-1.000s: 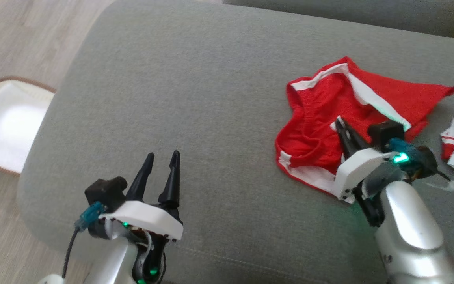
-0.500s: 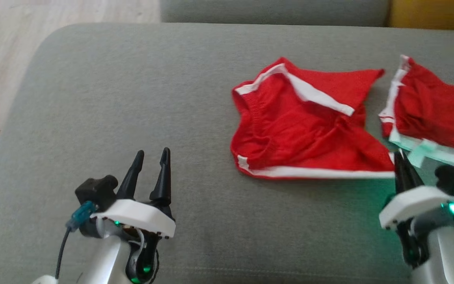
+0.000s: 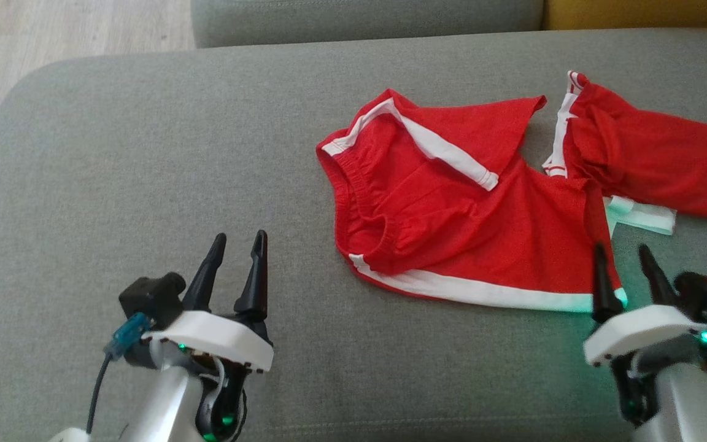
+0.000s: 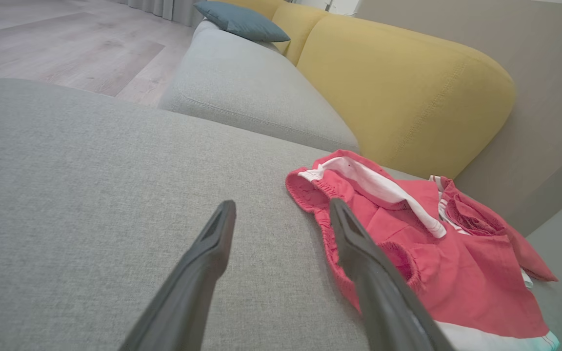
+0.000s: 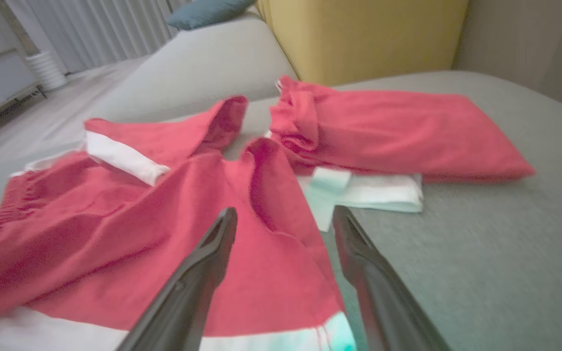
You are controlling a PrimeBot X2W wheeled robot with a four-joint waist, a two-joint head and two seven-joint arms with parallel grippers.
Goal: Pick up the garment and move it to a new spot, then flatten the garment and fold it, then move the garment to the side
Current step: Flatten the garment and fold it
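The red shorts (image 3: 452, 221) lie crumpled on the grey sofa cushion (image 3: 145, 153), long axis running 9 to 3. The right tool (image 3: 622, 255) — spread, empty — sits nearer, at their 5 o'clock corner. The left tool (image 3: 240, 239), likewise spread and empty, stands well apart at 8 o'clock.
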